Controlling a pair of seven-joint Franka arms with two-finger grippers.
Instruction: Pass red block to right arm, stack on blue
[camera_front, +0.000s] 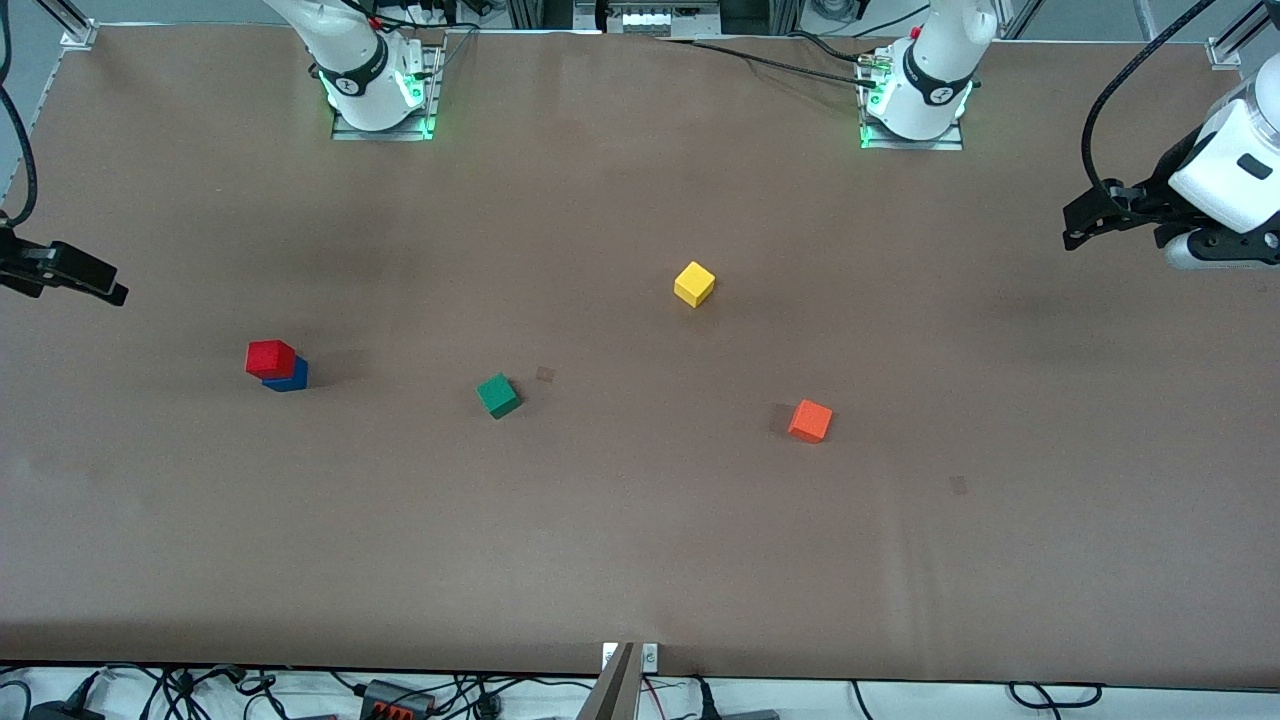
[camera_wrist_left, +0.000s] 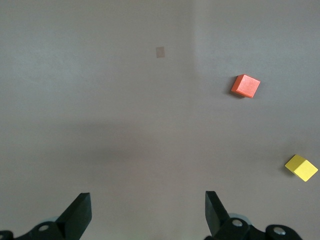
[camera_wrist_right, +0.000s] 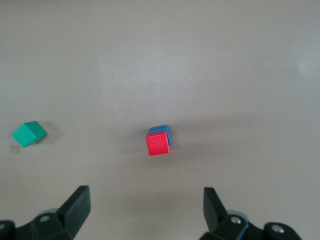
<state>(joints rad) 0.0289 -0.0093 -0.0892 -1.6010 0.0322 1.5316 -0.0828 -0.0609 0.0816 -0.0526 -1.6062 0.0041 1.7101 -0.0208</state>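
Note:
The red block (camera_front: 270, 357) rests on top of the blue cube (camera_front: 290, 378), slightly offset, toward the right arm's end of the table. The right wrist view shows the same stack, with the red block (camera_wrist_right: 158, 144) covering most of the blue cube (camera_wrist_right: 162, 129). My right gripper (camera_front: 112, 291) hangs over the table edge at its own end, apart from the stack, open and empty (camera_wrist_right: 145, 196). My left gripper (camera_front: 1076, 228) is over the table at the left arm's end, open with nothing between its fingers (camera_wrist_left: 147, 200).
A green cube (camera_front: 498, 395) lies near the table's middle. A yellow cube (camera_front: 694, 284) sits farther from the front camera, and an orange cube (camera_front: 810, 421) lies toward the left arm's end. Both arm bases (camera_front: 375, 85) (camera_front: 920, 95) stand along the back edge.

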